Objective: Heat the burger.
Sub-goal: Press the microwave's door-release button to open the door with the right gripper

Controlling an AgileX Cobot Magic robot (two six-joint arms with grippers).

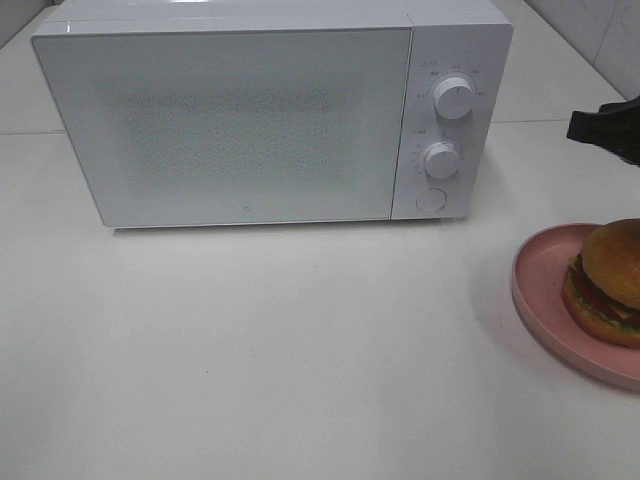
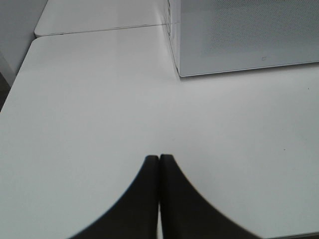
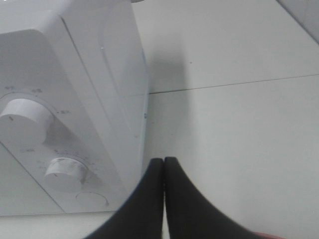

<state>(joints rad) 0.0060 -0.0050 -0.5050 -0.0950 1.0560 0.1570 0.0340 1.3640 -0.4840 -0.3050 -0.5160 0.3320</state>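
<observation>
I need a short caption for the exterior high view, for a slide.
Closed white microwave on a white table, burger on a pink plate at right.

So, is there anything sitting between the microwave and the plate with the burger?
Nothing. In the exterior high view, only bare white tabletop separates the microwave from the pink plate holding the burger.

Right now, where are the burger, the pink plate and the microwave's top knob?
burger [image 1: 615,262]: high camera view, on its top bun.
pink plate [image 1: 545,272]: high camera view, on the bare part left of the burger.
top knob [image 1: 454,98]: high camera view, on the knob's round face.
</observation>
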